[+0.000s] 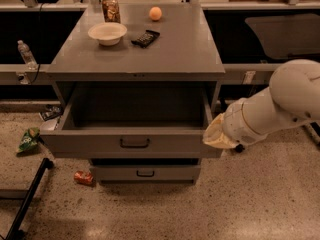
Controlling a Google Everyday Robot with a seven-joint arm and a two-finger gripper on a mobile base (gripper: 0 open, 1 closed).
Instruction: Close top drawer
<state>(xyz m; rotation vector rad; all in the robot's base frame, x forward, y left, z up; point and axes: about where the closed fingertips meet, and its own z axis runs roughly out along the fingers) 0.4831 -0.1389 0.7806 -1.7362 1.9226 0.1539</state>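
The top drawer (pixel 135 143) of the grey cabinet is pulled far out and looks empty inside. Its wide front panel carries a dark central bar handle (pixel 135 143). My white arm comes in from the right, and the gripper (pixel 216 134) at its end is wrapped in a tan cover. It sits right at the drawer's front right corner, touching or nearly touching the panel.
The cabinet top (pixel 180 49) holds a white bowl (pixel 107 33), a dark flat object (pixel 145 37), an orange ball (pixel 155 13) and a jar (pixel 110 9). A lower drawer (pixel 145 173) is slightly out. A red can (pixel 83 177), a green bag (pixel 28 139) and a black bar (pixel 27 199) lie on the floor at left.
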